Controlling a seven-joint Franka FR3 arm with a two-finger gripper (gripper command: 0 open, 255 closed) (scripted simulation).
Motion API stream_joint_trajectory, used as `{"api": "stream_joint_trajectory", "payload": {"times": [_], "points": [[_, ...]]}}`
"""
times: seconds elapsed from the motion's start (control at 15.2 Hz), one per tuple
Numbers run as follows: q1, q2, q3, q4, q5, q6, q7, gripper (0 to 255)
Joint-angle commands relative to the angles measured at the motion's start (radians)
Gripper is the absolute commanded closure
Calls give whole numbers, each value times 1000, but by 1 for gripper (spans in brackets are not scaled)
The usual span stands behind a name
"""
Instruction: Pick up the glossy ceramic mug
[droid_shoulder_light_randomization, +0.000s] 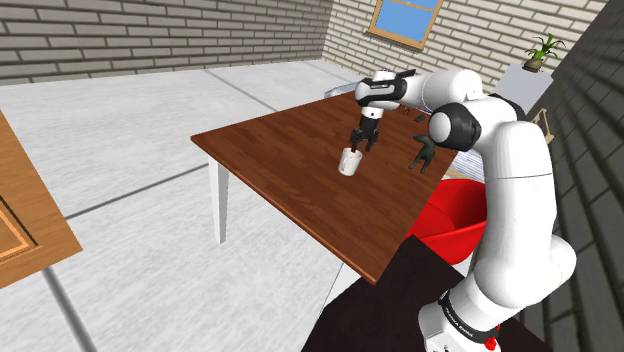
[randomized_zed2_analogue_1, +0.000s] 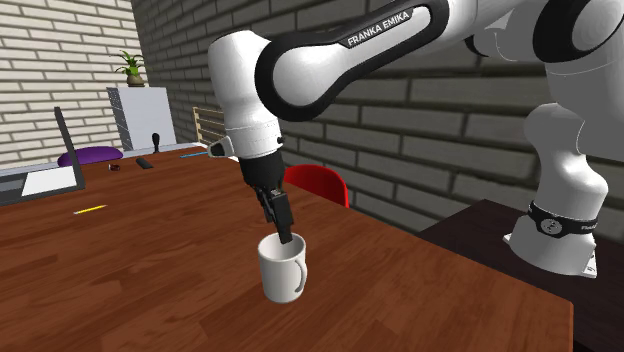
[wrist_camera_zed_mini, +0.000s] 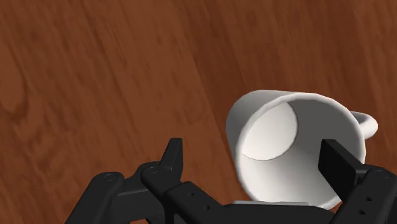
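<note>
Plainly, the bench (droid_shoulder_light_randomization: 300, 175) is a single brown wood-grain top on white legs, standing on a pale grey floor (droid_shoulder_light_randomization: 130, 130) with grey brick walls (droid_shoulder_light_randomization: 150, 35) around it. One blue-paned window (droid_shoulder_light_randomization: 405, 17) sits in the far wall. One potted plant (droid_shoulder_light_randomization: 541, 48) stands on one white cabinet (droid_shoulder_light_randomization: 522, 88) in the corner. One red chair (droid_shoulder_light_randomization: 450, 215) is just beside the bench edge nearest the arm's stand.

On the bench there is one mug (droid_shoulder_light_randomization: 348, 161), white and upright with its mouth open upward. It stands on bare wood roughly mid-bench, well apart from one small dark figurine (droid_shoulder_light_randomization: 424, 152) toward the shoulder view's right. One yellow pencil (randomized_zed2_analogue_1: 90, 209) lies farther along the top in the second exterior view.

The claw (droid_shoulder_light_randomization: 364, 140) hangs straight over the mug with its fingers spread apart and clamped on nothing. In the wrist view one finger (wrist_camera_zed_mini: 337, 167) is at the mug's mouth on the handle side, while the other finger (wrist_camera_zed_mini: 172, 159) stands outside the mug, apart from its wall.
</note>
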Motion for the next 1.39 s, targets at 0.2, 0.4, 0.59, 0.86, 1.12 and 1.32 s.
{"api": "stream_joint_trajectory", "payload": {"times": [0.2,0.4,0.59,0.86,1.12,1.32], "points": [[-6,45,6,7,8,37,-5,0],[-6,60,8,-2,11,62,-7,0],[-7,61,9,-1,12,61,-7,255],[-7,61,9,-1,12,61,-7,255],[-6,60,8,-2,12,61,-7,255],[-6,42,5,8,7,33,-5,255]]}}
